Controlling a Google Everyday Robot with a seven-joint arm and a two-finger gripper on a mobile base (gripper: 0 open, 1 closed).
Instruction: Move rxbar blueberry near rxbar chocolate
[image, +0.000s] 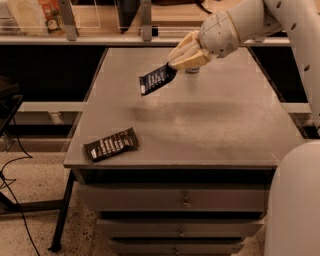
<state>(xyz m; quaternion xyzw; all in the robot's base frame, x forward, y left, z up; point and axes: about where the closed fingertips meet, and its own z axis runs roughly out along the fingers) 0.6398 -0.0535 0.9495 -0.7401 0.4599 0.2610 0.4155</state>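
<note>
You have in front of you a wide grey flat-topped table (215, 130). The white jointed robot arm (260, 17) reaches in from the far right and stays above the far part of this table.

Under the near edge of the table are grey metal drawers (150, 200), all shut. What is inside them is hidden, so I can say nothing of it. On the far shelf behind the table stand clear plastic boxes (30, 15). The one at the far left seems to hold something with a red label, but it is too unclear to name.

The rxbar chocolate (111, 144), a flat bar in a brown-black wrapper with white block lettering, lies on the table at the near left corner, close to the near edge.

The beige multi-fingered gripper (176, 60) is at the end of the arm, closed narrow on one short end of the rxbar blueberry (157, 79). This is the small flat bar in a dark navy-blue wrapper with white lettering. It hangs in the air, tilted down to the left, above the far middle of the table and well apart from the other bar.

In my judgement the step in hand is the carry. Next, you should lower the gripper nearly where it is until the bar rests well behind the chocolate one. Do not push that one over the edge. Only then open the fingers.
</note>
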